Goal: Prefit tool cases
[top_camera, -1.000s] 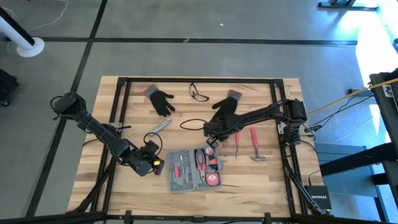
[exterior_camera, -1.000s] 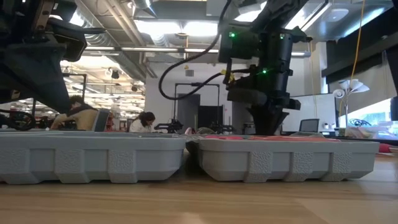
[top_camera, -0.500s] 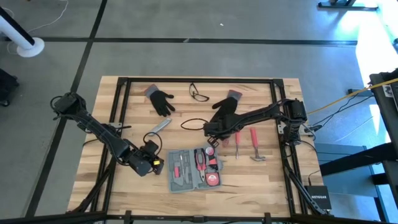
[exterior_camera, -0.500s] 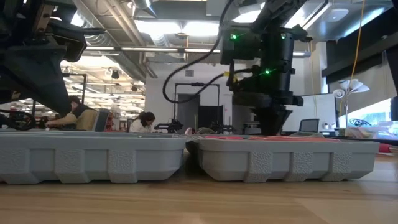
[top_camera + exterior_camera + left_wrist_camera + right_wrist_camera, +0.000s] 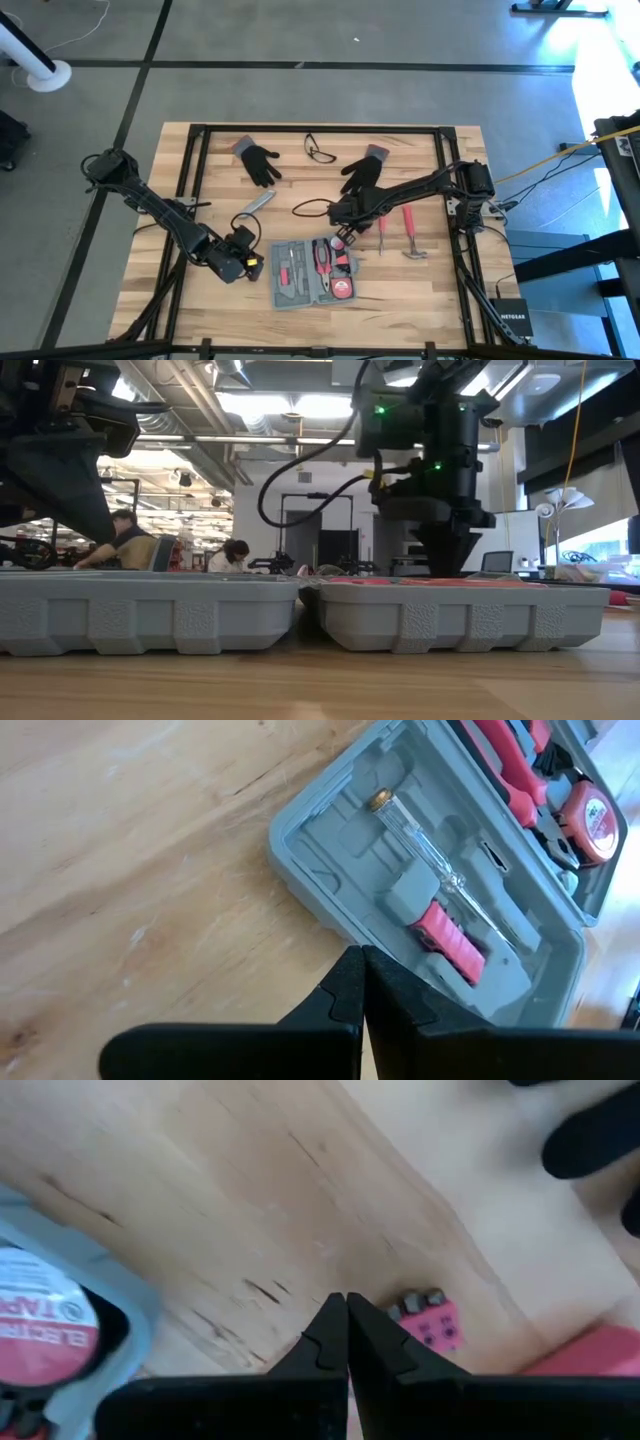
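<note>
On the wooden table (image 5: pixel 420 290), seen from above, the tool case (image 5: pixel 312 271) lay open and flat near the middle of the front edge, with pliers, a tape measure and other tools seated in its recesses. The left claw (image 5: pixel 252 262) was just beside the case's left end, its fingers pressed together and empty. The right claw (image 5: pixel 338 237) hung just behind the case's rear right corner, fingers likewise together and holding nothing. Two black gloves (image 5: pixel 259 162) and a pair of glasses (image 5: pixel 320 151) lay towards the rear edge; a slim grey bar (image 5: pixel 256 204) lay left of centre; a red-handled screwdriver (image 5: pixel 380 229) and a hammer (image 5: pixel 410 230) lay right of the case.

In the low view, the case's two grey halves (image 5: pixel 300 616) stood side by side on the table, with the right claw (image 5: pixel 443 565) behind the right half. People sat in the room beyond.

In the left wrist view, the left claw (image 5: pixel 361 960) pointed at the case's outer wall (image 5: pixel 300 890), jaws shut, apparently just clear of it. A clear-handled tester (image 5: pixel 430 895) lay in a recess.

In the right wrist view, the right claw (image 5: pixel 346 1308) was shut above bare wood, near a small pink block (image 5: pixel 432 1325); the electrical tape showed in the case corner.
</note>
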Robot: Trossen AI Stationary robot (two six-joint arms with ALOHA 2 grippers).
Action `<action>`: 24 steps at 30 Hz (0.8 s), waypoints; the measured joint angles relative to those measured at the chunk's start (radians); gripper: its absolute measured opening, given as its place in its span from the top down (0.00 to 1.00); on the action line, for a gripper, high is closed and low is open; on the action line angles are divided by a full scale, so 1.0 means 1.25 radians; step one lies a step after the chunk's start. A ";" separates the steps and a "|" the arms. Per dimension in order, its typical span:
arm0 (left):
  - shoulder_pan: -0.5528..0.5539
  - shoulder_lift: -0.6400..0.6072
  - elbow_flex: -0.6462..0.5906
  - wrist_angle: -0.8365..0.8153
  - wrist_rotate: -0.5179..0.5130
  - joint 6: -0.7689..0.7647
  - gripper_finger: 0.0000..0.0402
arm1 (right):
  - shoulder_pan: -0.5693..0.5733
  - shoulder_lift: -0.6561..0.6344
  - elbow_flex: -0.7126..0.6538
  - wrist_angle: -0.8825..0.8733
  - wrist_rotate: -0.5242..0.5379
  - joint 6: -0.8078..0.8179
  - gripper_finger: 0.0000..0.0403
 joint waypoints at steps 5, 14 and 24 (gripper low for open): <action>0.000 0.000 0.000 0.000 0.000 0.008 1.00 | 0.000 0.000 0.000 -0.016 -0.002 -0.005 1.00; 0.000 0.000 0.000 0.000 0.000 0.004 1.00 | 0.000 0.000 0.000 -0.040 -0.023 -0.040 1.00; 0.000 0.000 0.000 0.001 0.000 0.003 1.00 | 0.000 0.000 0.005 -0.032 -0.035 -0.079 1.00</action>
